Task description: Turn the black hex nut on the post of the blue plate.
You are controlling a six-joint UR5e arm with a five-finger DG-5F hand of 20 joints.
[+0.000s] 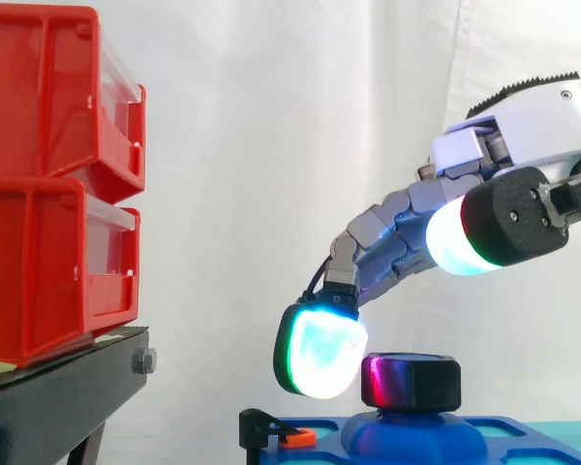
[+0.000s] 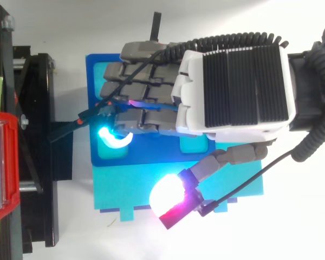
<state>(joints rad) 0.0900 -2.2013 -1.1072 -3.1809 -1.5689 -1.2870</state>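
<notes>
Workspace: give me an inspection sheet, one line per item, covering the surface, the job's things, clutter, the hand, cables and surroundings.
surface: teal board adjoining the blue plate.
job's things: black hex nut sits level on the blue plate's raised post.
clutter: small black and orange clip at the plate's edge on the side of the bins.
hand: hand open, over the plate; one glowing fingertip is down beside the nut on the bins' side, contact cannot be told; thumb pad is raised clear of the nut.
cables: black coiled cable over the back of the hand, thin black leads to the glowing fingertips.
surroundings: two stacked red bins on a black stand; white curtain behind.
</notes>
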